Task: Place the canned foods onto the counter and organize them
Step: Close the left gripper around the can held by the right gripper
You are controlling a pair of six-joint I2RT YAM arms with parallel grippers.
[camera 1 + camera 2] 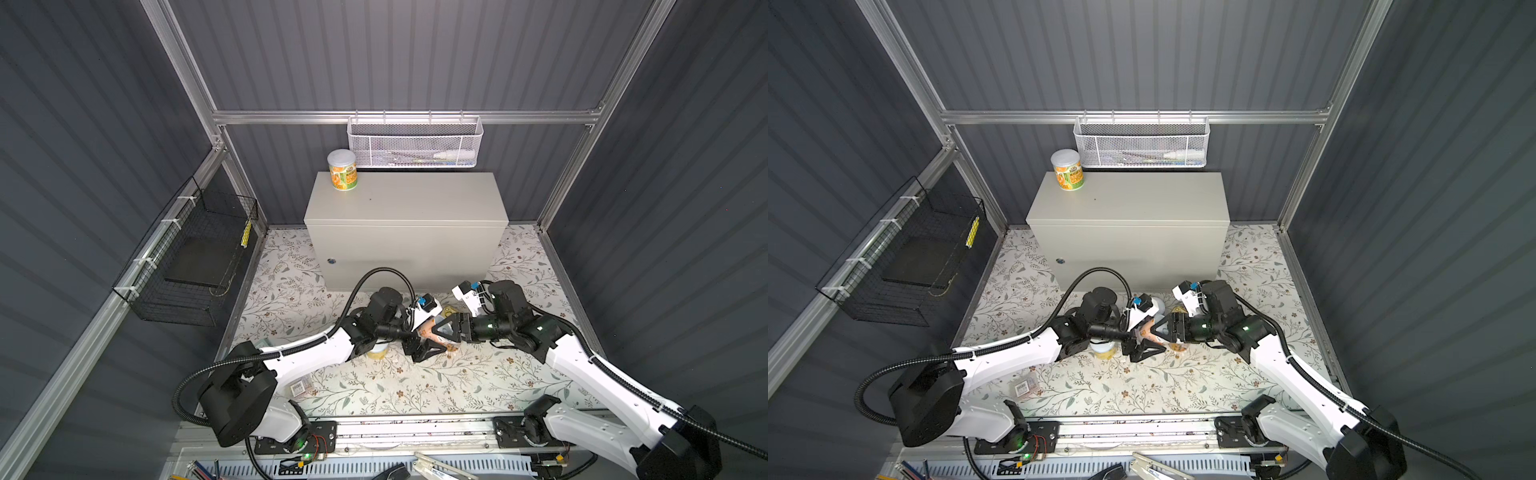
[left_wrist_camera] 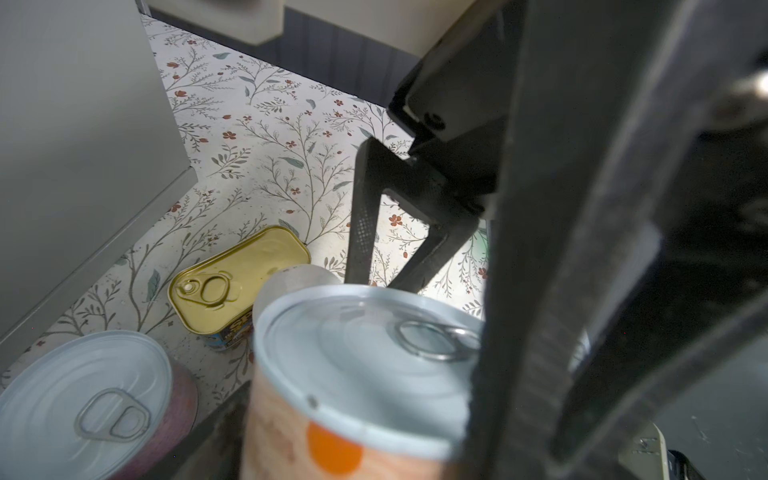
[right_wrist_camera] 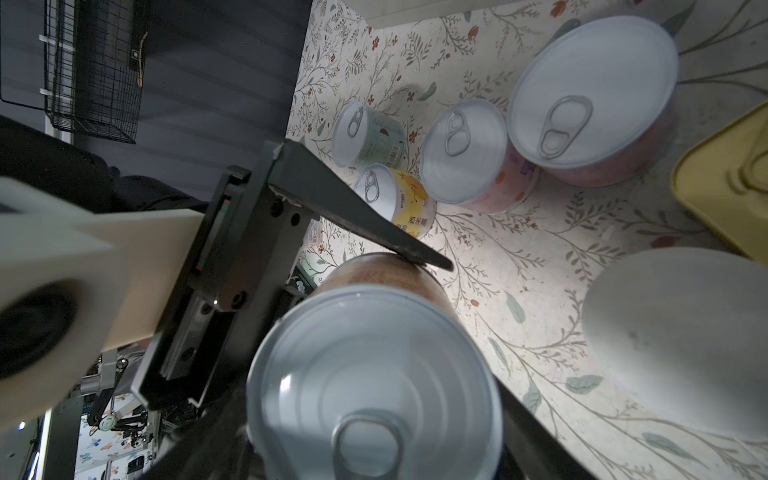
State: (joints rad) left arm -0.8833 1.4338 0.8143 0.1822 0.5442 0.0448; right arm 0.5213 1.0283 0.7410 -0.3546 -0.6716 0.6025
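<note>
Handover in progress just in front of the large beige-grey metal cabinet box. The right end effector is clamped, part-open, on a short round peach-and-orange-labelled can. The left end effector straddles the same can with its jaws fairly wide. One of its fingers touches the can's side; can't tell if it's actually gripping.

Doing it well, imo: left seats both pads on the can wall, clear of the right's fingers, before right lets go. Then lift above the cabinet's front edge and set it upright beside the tall green-and-orange can with white lid on the top's far left corner.

On the floral-patterned surface near the cabinet front, mostly under the arms:
- rectangular gold pull-tab tin
- big pink-labelled can
- smaller pink can
- yellow can
- pale green can

Room:
- dark grey ribbed walls
- white mesh basket on the far rail
- black wire basket on the left
</note>
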